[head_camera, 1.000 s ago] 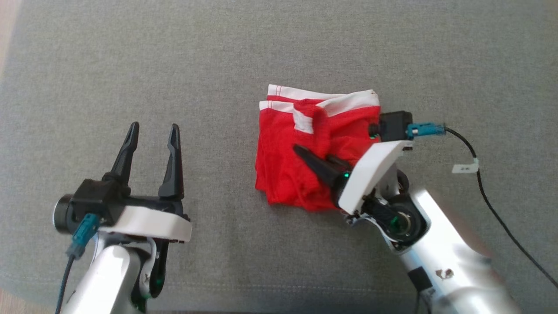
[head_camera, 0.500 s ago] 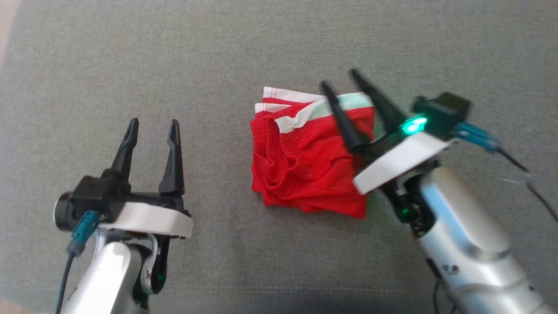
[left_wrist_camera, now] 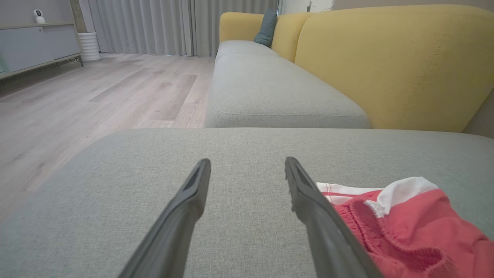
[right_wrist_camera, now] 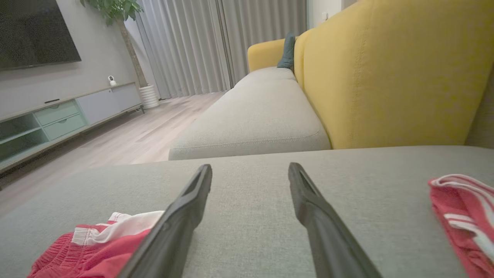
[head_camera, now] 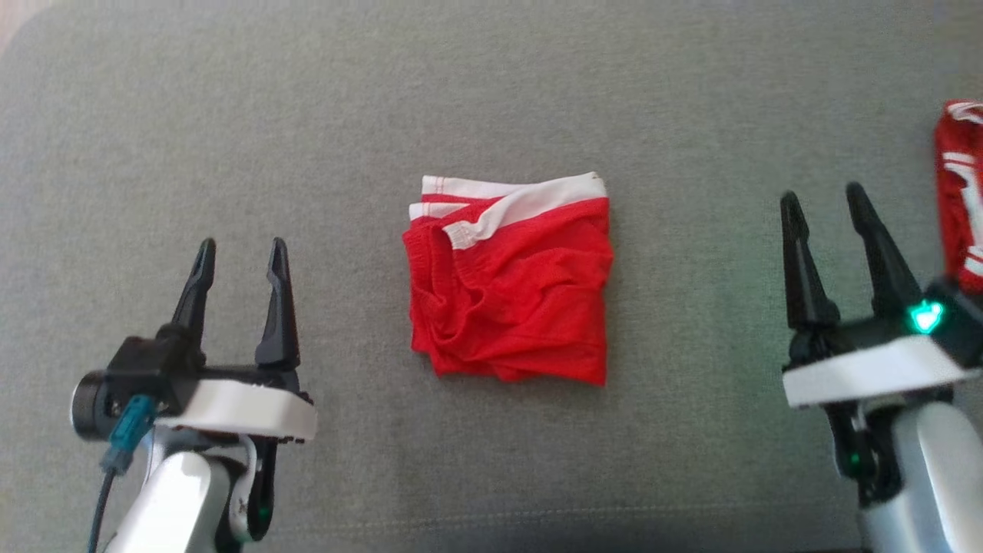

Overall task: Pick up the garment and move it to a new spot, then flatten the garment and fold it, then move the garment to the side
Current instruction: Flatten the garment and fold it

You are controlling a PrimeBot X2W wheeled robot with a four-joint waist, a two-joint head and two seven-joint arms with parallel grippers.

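The garment (head_camera: 511, 284), red shorts with white trim, lies folded into a rough square in the middle of the grey cushion (head_camera: 491, 92). It also appears at the lower right of the left wrist view (left_wrist_camera: 405, 227) and the lower left of the right wrist view (right_wrist_camera: 96, 243). My left gripper (head_camera: 239, 257) hovers open to the garment's left, well apart from it. To the garment's right my right gripper (head_camera: 825, 201) stands open with nothing between its fingers, clear of the cloth.
A second red and white piece of cloth (head_camera: 960, 192) lies at the far right edge of the cushion, close to my right gripper. A yellow sofa back (right_wrist_camera: 386, 77) rises beyond the cushion, with wooden floor (left_wrist_camera: 96, 88) to its left.
My right gripper let go of the garment, opened, and pulled back to the right, off the cloth. The garment's top fold has settled flat. The camera has shifted slightly.
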